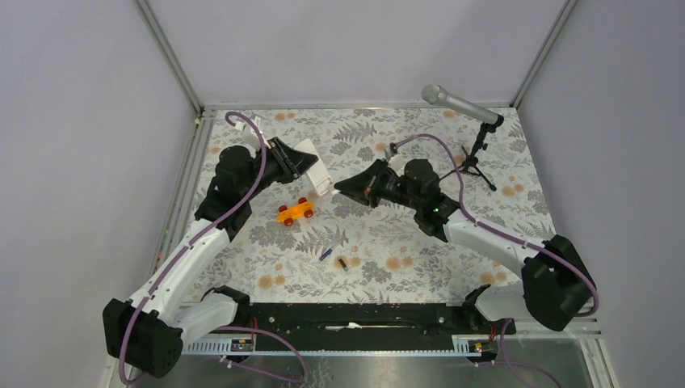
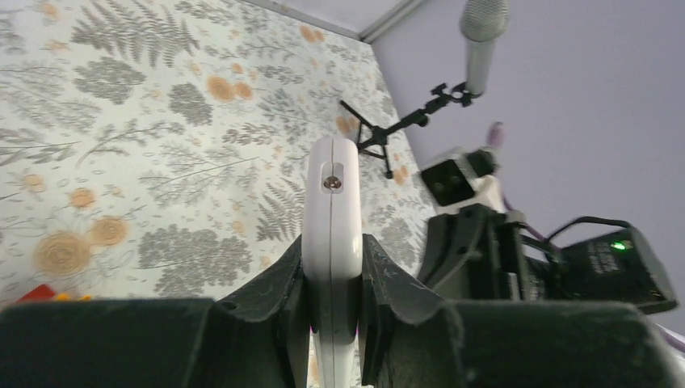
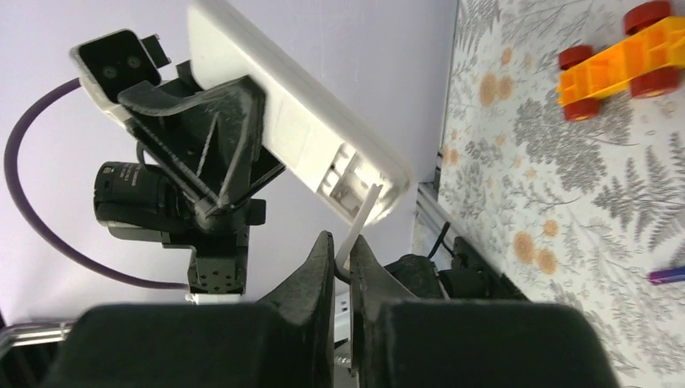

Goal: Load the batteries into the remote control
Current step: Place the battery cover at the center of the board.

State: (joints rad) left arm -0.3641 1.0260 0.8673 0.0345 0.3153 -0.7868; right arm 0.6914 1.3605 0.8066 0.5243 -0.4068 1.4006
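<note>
While the left gripper point(image 2: 333, 250) clamps the small white-grey rectangular remote control point(image 2: 331, 186) by its two broad faces and holds it in the air at the upper left of the top view, we see the right gripper point(image 3: 340, 246) facing it from just right of centre. Its jaws are all but closed on a thin flat white plastic piece point(image 3: 361, 217), seen edge-on. The upper tip of that piece reaches the open recess at the remote's end. Both batteries lie on the fern-printed tablecloth point(image 1: 404, 242) in the lower middle of the top view. The blue-purple cylinder point(image 1: 325, 254) and the dark brown-black cylinder point(image 1: 342, 263) are near each other but apart, short of the black rail point(image 1: 347, 311) at the near edge. Above them, below the remote, sits the orange toy car point(image 1: 296, 212) with red wheels, with printed cloth between it and the batteries. A grey microphone point(image 1: 460, 103) on a black tripod stands at the upper right, near the far edge, with cloth showing between its legs and the right arm.
</note>
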